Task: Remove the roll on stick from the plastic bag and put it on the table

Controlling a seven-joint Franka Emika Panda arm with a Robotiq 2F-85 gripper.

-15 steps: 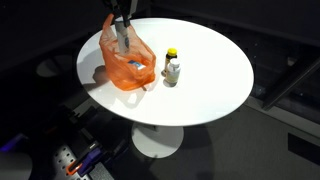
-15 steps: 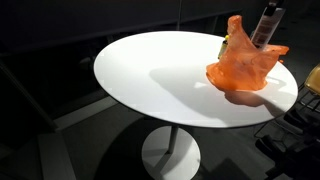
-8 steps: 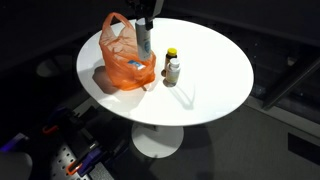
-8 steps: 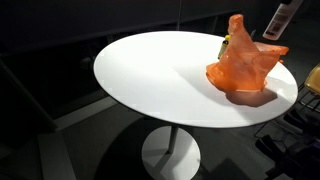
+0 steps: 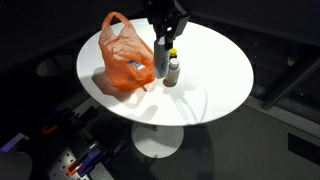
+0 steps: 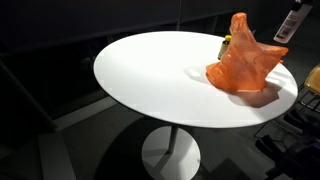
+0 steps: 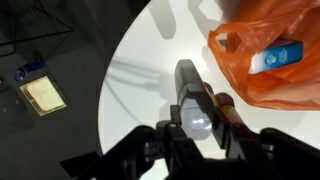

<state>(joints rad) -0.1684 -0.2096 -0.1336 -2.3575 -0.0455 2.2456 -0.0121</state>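
Observation:
My gripper point(image 5: 162, 42) is shut on the roll on stick point(image 5: 161, 62), a slim pale cylinder. It hangs upright just above the table point(image 5: 215, 70), right of the plastic bag point(image 5: 124, 58) and close to the small white bottle point(image 5: 174, 71). The wrist view shows the stick point(image 7: 189, 88) clamped between the fingers point(image 7: 196, 112), with the orange bag point(image 7: 290, 80) to the right and a blue-white item point(image 7: 276, 58) inside it. In an exterior view the gripper point(image 6: 291, 22) is at the right edge, above and beside the bag point(image 6: 245, 65).
A dark bottle with a yellow cap point(image 5: 171, 53) stands behind the small white bottle. The round white table stands on a single pedestal point(image 5: 158, 140). Dark floor and furniture surround it.
My gripper has moved the stick sideways, away from the bag, toward the two bottles. The bag stays in place.

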